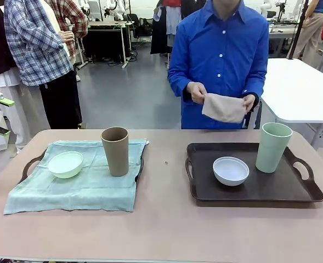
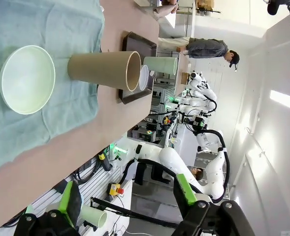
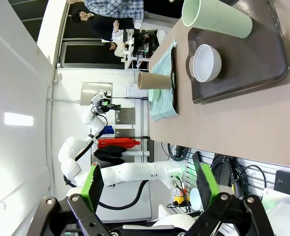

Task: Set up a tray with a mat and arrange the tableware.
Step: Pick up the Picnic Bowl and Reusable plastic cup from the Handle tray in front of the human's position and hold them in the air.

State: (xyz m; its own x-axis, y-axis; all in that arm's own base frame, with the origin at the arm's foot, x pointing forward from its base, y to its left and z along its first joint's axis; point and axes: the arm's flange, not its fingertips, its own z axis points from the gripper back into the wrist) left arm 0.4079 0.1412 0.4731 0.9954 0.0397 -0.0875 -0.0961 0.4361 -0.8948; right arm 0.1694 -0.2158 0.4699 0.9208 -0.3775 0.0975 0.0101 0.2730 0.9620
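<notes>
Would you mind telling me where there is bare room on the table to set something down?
Free: the table along its near edge, and the strip between the mat and the dark tray; also the mat's near half. Crowded: around the mint green bowl, brown cup, white bowl and pale green cup.

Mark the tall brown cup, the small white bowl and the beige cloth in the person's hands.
Tall brown handleless cup (image 1: 115,156): front view, mid side wall.
Small white bowl (image 1: 231,170): front view, its inner hollow.
Folded beige cloth (image 1: 224,108): front view, centre of the fabric.
</notes>
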